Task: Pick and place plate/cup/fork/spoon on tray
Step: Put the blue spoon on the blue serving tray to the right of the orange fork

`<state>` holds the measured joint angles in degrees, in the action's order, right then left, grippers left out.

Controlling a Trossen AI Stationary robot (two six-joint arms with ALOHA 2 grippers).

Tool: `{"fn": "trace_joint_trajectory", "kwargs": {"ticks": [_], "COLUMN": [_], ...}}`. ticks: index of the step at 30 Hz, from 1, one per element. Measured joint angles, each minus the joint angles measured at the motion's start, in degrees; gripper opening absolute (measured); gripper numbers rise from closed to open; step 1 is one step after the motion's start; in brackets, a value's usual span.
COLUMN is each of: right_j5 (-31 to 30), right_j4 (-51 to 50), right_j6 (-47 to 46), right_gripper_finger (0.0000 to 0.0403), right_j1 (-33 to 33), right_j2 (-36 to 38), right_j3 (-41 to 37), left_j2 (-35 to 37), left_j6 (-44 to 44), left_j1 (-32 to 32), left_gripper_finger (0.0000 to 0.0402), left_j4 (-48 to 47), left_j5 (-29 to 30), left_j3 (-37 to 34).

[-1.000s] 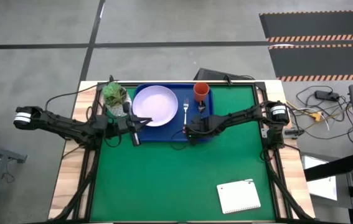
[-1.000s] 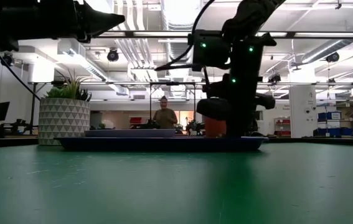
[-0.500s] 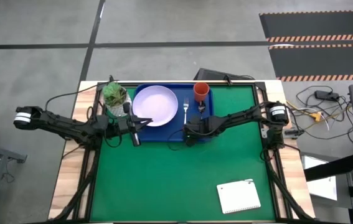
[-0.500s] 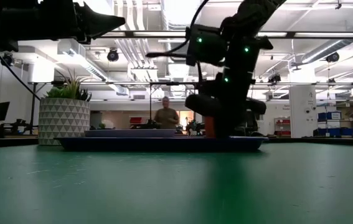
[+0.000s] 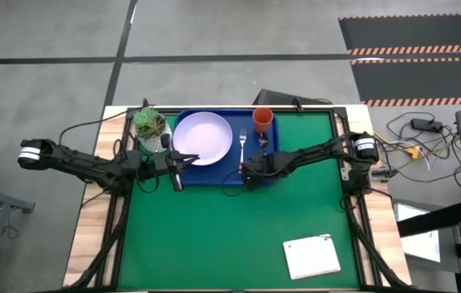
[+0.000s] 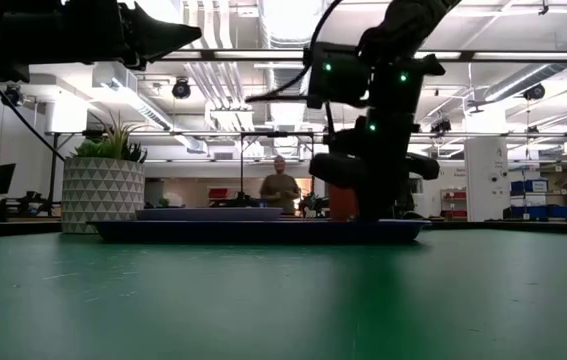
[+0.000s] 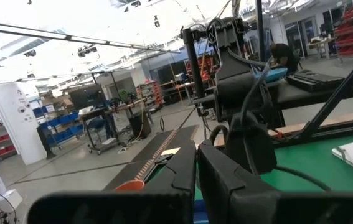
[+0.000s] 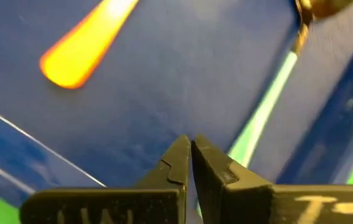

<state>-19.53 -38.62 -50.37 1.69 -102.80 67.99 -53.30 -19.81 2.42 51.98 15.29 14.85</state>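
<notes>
Tray carried plate, cup, fork and, seemingly, spoon, dim from above. Scarcely shifted over the last second: right pincer hovered at tray's near edge, closed and empty; left pincer closed, empty, high above the plate's near-left edge. Probably finished; nothing left to fetch.

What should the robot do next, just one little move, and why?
Probably lift the right gripper up and away from the tray. The plate, cup, fork and spoon all already lie on the tray, and the gripper's fingers are shut with nothing between them, low over the tray floor. The left gripper waits shut at the plate's edge.
</notes>
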Motion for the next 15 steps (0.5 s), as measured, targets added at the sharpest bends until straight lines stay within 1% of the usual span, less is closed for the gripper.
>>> {"fn": "trace_joint_trajectory", "kwargs": {"ticks": [6, 8, 12, 15], "right_j5": [-3.2, -4.3, -8.8, -11.0], "right_j4": [4.9, 5.0, 5.1, 5.1], "right_j6": [1.2, 1.2, -0.1, -1.1], "right_gripper_finger": [0.0009, 0.0008, 0.0009, 0.0009], "right_j1": [-2.6, -3.8, -6.5, -7.8], "right_j2": [1.6, 2.2, 2.9, 3.0], "right_j3": [0.0, 0.0, -0.1, -0.1], "left_j2": [0.0, 0.0, -0.1, -0.1], "left_j6": [0.0, 0.0, 0.0, 0.0], "left_j1": [0.0, 0.0, -0.1, -0.1], "left_gripper_finger": [0.0000, 0.0000, 0.0000, 0.0000], "left_j4": [0.0, -0.1, -0.3, -0.3], "left_j5": [0.0, 0.0, 0.0, 0.0], "left_j3": [0.0, 0.0, 0.0, 0.0]}}
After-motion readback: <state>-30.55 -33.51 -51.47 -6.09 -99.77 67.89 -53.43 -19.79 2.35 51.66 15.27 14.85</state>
